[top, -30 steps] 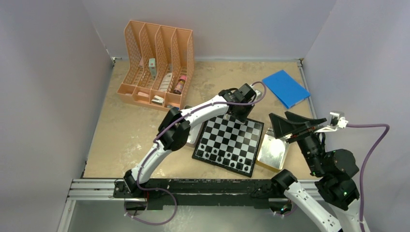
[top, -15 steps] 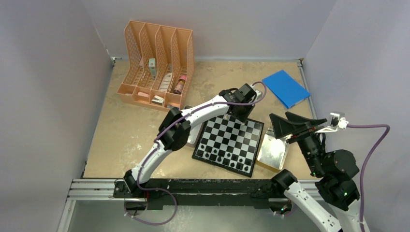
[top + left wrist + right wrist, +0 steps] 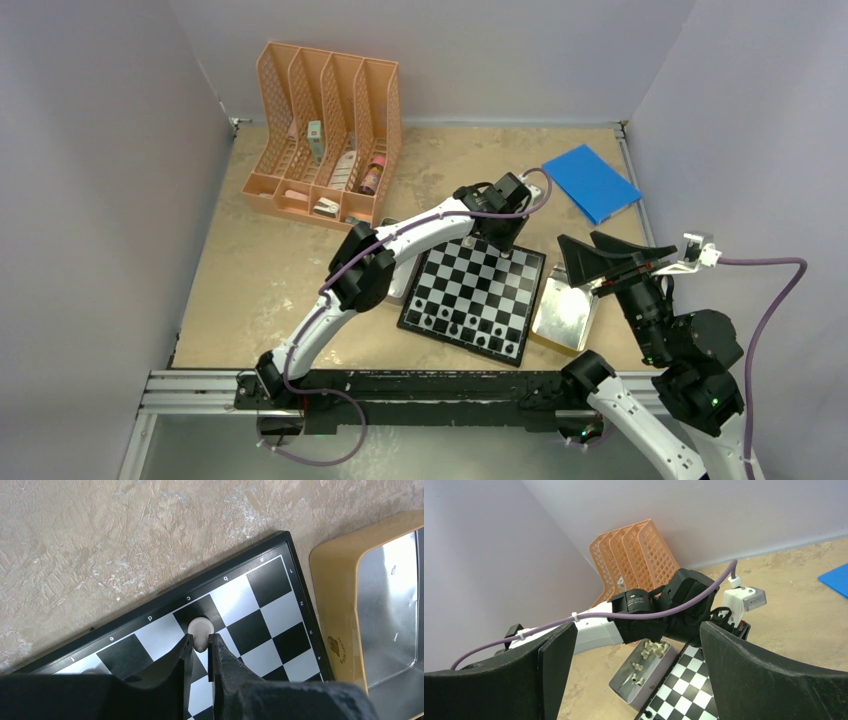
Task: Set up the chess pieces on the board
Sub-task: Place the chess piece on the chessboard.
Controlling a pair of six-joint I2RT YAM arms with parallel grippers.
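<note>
Sand-coloured mottled surface is filling the floor of the booth, and pale lilac walls are closing it in on the left, right and far sides. At the far left an orange lattice file rack is standing, its slots holding a few items too small to tell apart. A blue flat pad is lying at the far right.

The board is sitting near the middle, slightly turned, with black chess pieces standing along its near rows. Just left of it an open grey tin is holding a scatter of pale chess pieces. Just right of the board a yellow-rimmed tin is showing its shiny inside.

The left arm is reaching over the board's far edge. There the left jaws are clenching a pale chessman over the dark square marked c in the edge row. Whether it is touching that square I cannot tell. The right arm is hanging raised at the right, by the yellow-rimmed tin — the right jaws are gaping wide, released.
</note>
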